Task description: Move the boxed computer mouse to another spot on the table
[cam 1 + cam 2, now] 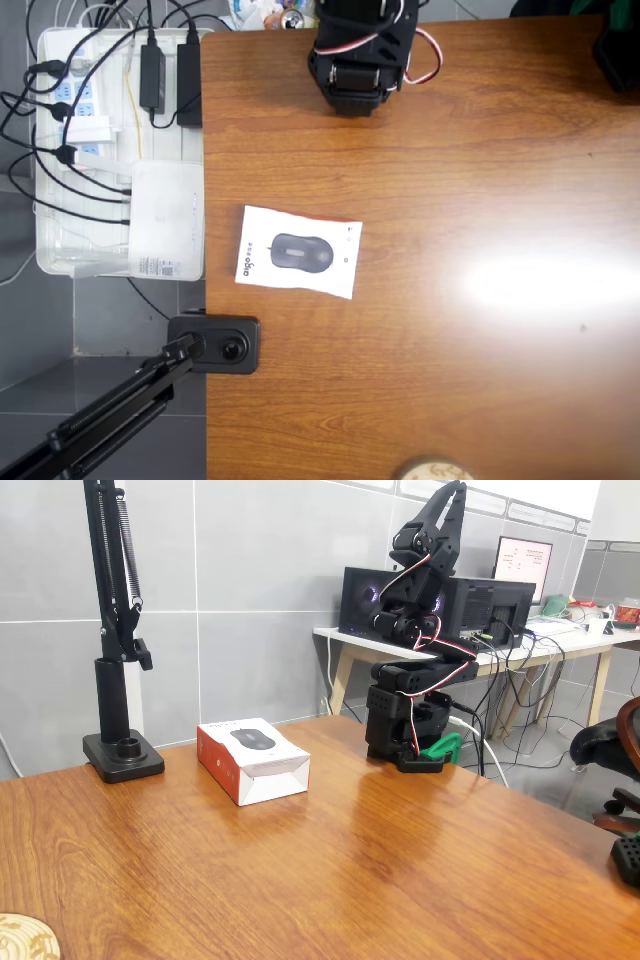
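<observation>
Black servo arm point(412, 695) sits folded upright at upper centre of the fixed view, gripper point(447, 502) raised, finger gap indiscernible. Flat white orange-edged mouse box point(253, 759) lies left-centre on the glossy brown wood-grain table point(400, 870), well apart.

bright, even light | glare on table point(540, 285) | sharp focus

Arm point(362, 50) cut by top edge overhead; box lettering point(246, 262) illegible.

Boxed computer mouse point(298, 251): flat white box, black mouse pictured on top, orange-red side, lying face-up and slightly askew on the brown wood-grain table point(480, 360) near its left edge in the overhead view.
</observation>
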